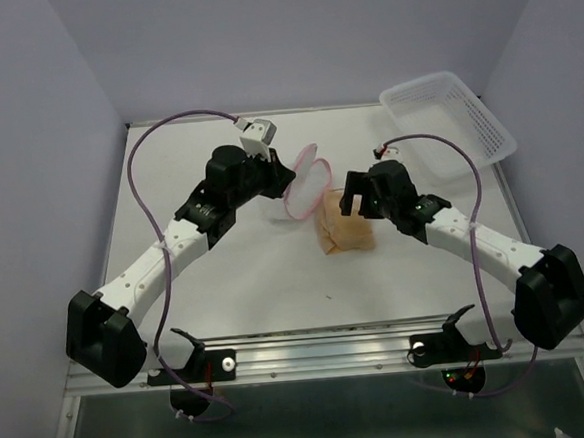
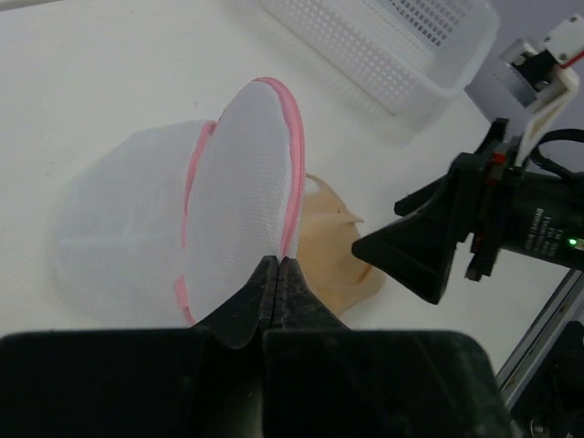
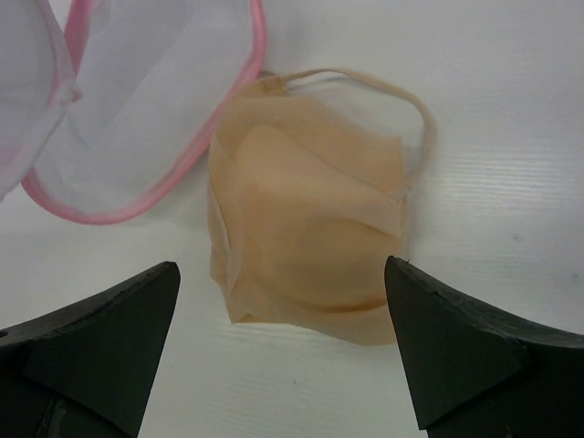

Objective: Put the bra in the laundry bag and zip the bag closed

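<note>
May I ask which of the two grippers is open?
The right gripper, spread over the bra; the left gripper pinches the laundry bag.

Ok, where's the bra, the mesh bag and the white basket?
bra (image 3: 310, 237): right wrist view, middle of the cup.
laundry bag (image 2: 242, 173): left wrist view, on its mesh lid.
white slotted basket (image 1: 484, 123): top external view, its right side wall.

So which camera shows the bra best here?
The right wrist view: the bra lies whole and close up. The top view shows it small; in the left wrist view the laundry bag hides most of it.
</note>
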